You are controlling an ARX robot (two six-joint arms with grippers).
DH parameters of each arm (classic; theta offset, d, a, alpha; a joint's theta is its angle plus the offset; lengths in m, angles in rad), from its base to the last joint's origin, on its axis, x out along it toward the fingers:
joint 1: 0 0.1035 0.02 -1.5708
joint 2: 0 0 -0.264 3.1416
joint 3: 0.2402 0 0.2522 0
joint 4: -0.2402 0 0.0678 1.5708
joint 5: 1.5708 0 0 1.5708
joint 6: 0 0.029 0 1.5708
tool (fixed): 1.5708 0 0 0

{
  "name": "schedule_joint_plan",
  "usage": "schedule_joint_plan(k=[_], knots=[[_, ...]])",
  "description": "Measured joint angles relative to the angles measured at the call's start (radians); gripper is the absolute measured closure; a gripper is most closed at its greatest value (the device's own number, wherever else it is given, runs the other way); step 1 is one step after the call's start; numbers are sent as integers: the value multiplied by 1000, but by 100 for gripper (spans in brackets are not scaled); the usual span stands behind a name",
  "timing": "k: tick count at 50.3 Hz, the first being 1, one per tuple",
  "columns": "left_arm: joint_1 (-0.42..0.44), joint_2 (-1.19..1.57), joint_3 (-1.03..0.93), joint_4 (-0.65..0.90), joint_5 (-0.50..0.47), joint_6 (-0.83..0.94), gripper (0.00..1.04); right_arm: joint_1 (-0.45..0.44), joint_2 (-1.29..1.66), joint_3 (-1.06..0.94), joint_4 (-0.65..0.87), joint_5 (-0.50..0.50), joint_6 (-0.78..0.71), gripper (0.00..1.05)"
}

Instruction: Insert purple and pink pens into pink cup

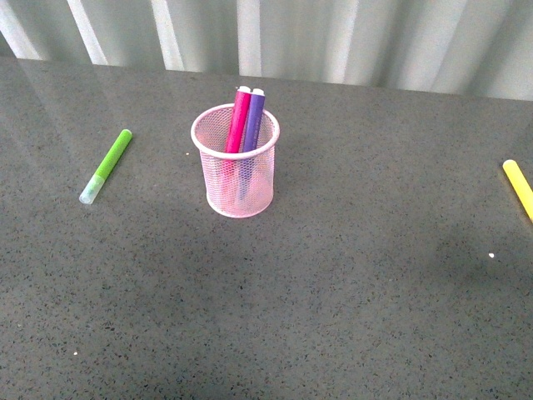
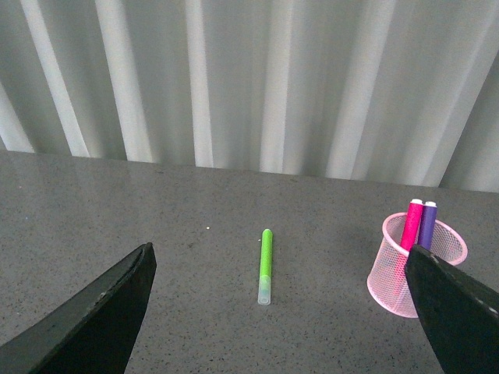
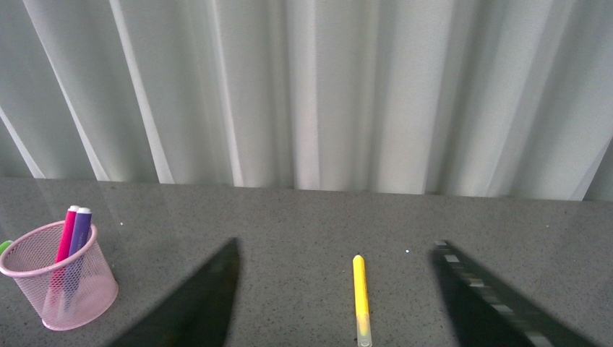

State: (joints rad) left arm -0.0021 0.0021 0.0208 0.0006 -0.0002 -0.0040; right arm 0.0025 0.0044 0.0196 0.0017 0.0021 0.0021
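A dark grey speckled table (image 1: 350,275) is stretching back to a pale pleated curtain (image 1: 333,37), and neither arm is showing in the front view. The pink cup (image 1: 236,179) is standing upright at about 11 o'clock from the table's middle, with the pink pen (image 1: 238,119) and the purple pen (image 1: 253,122) both sitting inside it, touching side by side. Their long axes are running nearly vertical, tips tilting slightly toward 1 o'clock and leaning on the far rim. Judging by this, the insertion looks finished, so the sensible step is keeping both arms clear of the cup so nothing gets knocked. The left gripper (image 2: 281,312) is hanging with its jaws spread wide and empty above the green marker (image 2: 266,266); the right gripper (image 3: 340,303) is likewise parted and empty over the yellow marker (image 3: 360,298). Those two markers are lying flat, at 9 and 3 o'clock from the cup.
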Motion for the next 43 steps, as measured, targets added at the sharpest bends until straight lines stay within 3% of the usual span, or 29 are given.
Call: schedule_joint_plan(k=[43], knots=[[0,0,0,0,0,0,7,0,0,0,0,0,0,7]])
